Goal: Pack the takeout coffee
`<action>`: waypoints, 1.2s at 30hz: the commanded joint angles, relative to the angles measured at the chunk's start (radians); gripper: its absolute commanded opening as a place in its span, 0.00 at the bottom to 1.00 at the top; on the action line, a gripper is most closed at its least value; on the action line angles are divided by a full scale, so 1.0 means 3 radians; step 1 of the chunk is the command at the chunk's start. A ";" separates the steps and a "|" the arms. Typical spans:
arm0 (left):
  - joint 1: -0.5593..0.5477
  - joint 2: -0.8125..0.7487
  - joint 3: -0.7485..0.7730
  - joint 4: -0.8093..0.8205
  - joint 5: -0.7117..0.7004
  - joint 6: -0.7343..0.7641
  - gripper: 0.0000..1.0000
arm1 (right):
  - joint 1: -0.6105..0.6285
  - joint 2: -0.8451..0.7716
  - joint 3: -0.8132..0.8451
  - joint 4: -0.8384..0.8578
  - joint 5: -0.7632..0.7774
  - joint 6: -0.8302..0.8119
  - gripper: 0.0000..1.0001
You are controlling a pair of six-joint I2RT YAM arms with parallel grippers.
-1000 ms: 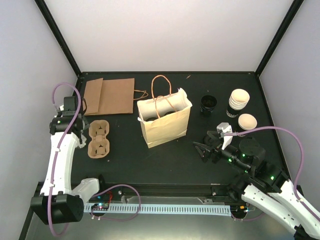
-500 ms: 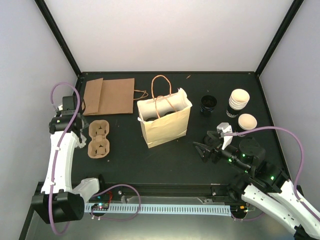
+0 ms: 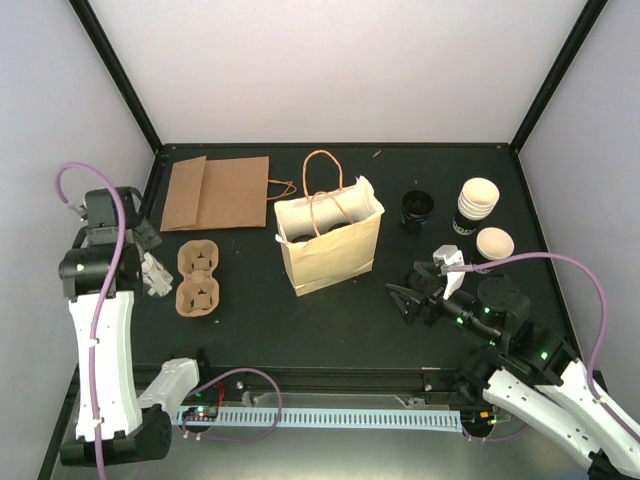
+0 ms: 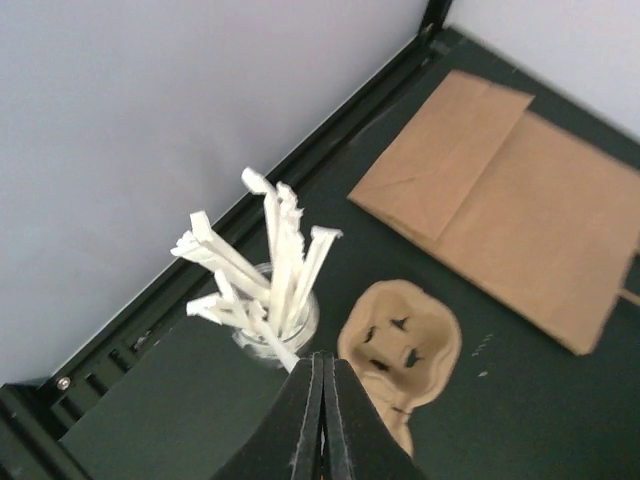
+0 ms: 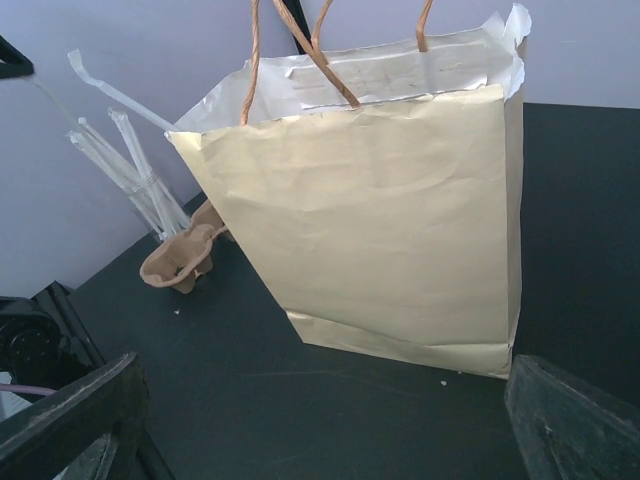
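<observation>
The takeout coffee, in cups with black lids, stands inside the paper bag. A small cream paper cup (image 3: 494, 243) stands at the right of the table, beside a stack of similar cups (image 3: 478, 203). The cream paper bag (image 3: 330, 240) stands open mid-table and fills the right wrist view (image 5: 390, 220). My right gripper (image 3: 408, 288) (image 5: 320, 430) is open, low over the table, facing the bag's side with nothing in it. My left gripper (image 3: 152, 272) (image 4: 322, 360) is at the far left, over a glass jar of wrapped straws (image 4: 270, 300). Its jaws are shut, and one straw (image 4: 275, 345) runs from the jar into their tips.
A pulp cup carrier (image 3: 197, 280) (image 4: 400, 345) lies right of the jar. A flat brown bag (image 3: 218, 192) (image 4: 510, 215) lies behind it. A black tub of lids (image 3: 416, 207) sits behind the right gripper. The side wall stands close to the left arm.
The left gripper has closed at the straw jar, and the left arm has swung left and risen toward the camera. The right arm, bag and cups have not moved.
</observation>
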 commanded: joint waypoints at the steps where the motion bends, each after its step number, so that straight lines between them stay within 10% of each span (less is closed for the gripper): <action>1: 0.0018 -0.0140 0.0449 -0.0287 0.0302 -0.0048 0.02 | 0.0009 0.0016 -0.0007 0.0076 0.0007 0.0012 1.00; 17: 0.0016 -0.0346 0.1673 -0.0021 0.2087 -0.0330 0.03 | 0.0007 0.0073 0.0028 0.0016 0.0022 0.0002 1.00; 26: 0.0015 -0.0408 0.0974 0.1070 0.4102 -0.0642 0.02 | 0.0008 0.0139 0.0033 0.0008 0.0054 0.0007 1.00; 36: -0.0051 -0.0464 0.0679 0.1229 0.4119 -0.0637 0.02 | 0.0008 0.0148 0.0030 0.0006 0.0072 0.0017 1.00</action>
